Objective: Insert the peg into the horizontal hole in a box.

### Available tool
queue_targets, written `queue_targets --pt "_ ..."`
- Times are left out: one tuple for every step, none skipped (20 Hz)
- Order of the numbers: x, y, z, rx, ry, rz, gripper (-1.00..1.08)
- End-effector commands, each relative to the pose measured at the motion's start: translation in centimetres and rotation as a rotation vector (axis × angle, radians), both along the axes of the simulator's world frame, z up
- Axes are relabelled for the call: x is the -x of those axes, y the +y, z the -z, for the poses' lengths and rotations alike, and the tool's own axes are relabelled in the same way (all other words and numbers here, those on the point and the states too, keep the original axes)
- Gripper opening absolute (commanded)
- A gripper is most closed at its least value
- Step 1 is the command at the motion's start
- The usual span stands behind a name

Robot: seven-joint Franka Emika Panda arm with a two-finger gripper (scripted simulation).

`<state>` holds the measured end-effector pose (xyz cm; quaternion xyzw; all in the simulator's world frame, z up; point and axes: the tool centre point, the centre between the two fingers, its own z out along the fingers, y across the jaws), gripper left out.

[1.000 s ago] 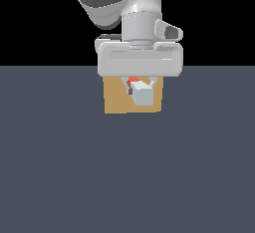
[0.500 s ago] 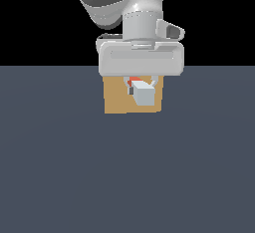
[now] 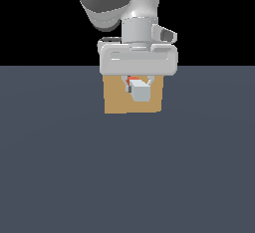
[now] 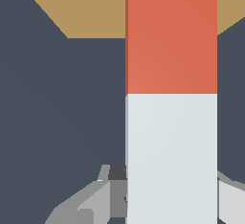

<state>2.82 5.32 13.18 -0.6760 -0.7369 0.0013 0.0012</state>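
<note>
The tan box [image 3: 117,100] stands on the dark floor, right behind the gripper head. My gripper [image 3: 138,85] is shut on the peg [image 3: 141,93], held level in front of the box's front face. The white end faces the exterior camera and a bit of orange shows behind it. In the wrist view the peg [image 4: 171,74] runs from its white half between my fingers [image 4: 95,199] to its orange half, which reaches over the box [image 4: 91,7]. The horizontal hole is hidden behind the peg and gripper. Whether the orange tip is inside it cannot be told.
A flat dark grey floor [image 3: 127,177] spreads all around the box. The arm [image 3: 114,3] rises above the box against a black background. Nothing else is in view.
The gripper and peg have moved toward the box and a little left. The grip is unchanged.
</note>
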Motion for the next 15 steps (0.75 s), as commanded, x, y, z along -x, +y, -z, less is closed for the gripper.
queue_targets --pt "0.1 2.0 -0.2 -0.001 -0.004 -0.002 -1.0" --pt "0.2 3.0 -0.2 -0.001 -0.004 -0.002 -1.0" --pt "0.3 4.0 -0.2 -0.001 -0.005 -0.002 -1.0" --pt "0.4 4.9 -0.2 -0.001 -0.005 -0.002 -1.0" --pt "0.5 5.8 -0.3 -0.001 -0.005 -0.002 -1.0" --pt "0.6 6.6 -0.3 -0.001 -0.005 -0.002 -1.0" --pt "0.6 7.3 -0.3 -0.001 -0.005 -0.002 -1.0" --pt "0.6 7.9 -0.3 -0.001 -0.006 -0.002 -1.0" --pt "0.7 8.4 -0.3 -0.001 -0.006 -0.002 -1.0" --pt "0.7 8.9 -0.3 -0.001 -0.006 -0.002 -1.0" --pt "0.7 9.3 -0.3 -0.001 -0.006 -0.002 -1.0" --pt "0.7 9.6 -0.3 -0.001 -0.006 -0.002 -1.0" --pt "0.7 9.8 -0.3 -0.001 -0.006 -0.002 -1.0" --pt "0.7 9.9 -0.3 -0.001 -0.006 -0.002 -1.0" --pt "0.7 9.9 -0.3 -0.001 -0.006 -0.002 -1.0"
